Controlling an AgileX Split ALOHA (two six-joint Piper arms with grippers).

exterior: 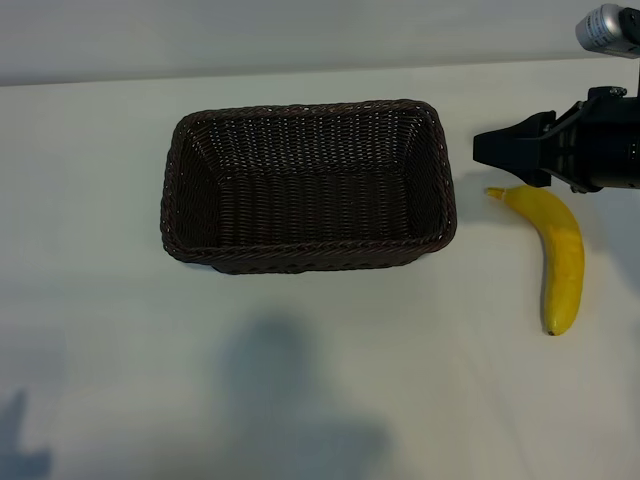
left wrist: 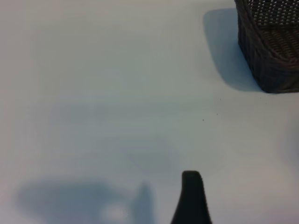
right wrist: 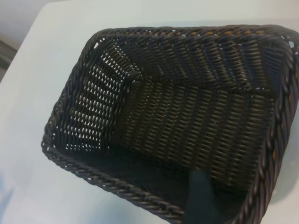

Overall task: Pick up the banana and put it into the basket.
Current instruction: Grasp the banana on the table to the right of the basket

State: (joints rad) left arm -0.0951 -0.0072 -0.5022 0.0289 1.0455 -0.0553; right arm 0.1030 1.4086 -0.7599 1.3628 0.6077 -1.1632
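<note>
One banana (exterior: 563, 258) beside basket (exterior: 308, 183); right end effector (exterior: 487, 148) open, empty.

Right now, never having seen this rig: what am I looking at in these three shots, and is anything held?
It is a two-arm table robot. The exterior view looks down on a white table. On it sit a dark woven basket, with nothing in it, and to its right a yellow banana lying flat.

The black part entering at the upper right is the right end effector, above the table beside the banana's stem end, jaws apart, holding nothing.

The other two shots come from cameras on the wrists. The right wrist view looks into the basket. The left wrist view shows bare table, a basket corner and one tip of the left end effector, which is open and holds nothing; that arm is outside the exterior view.
</note>
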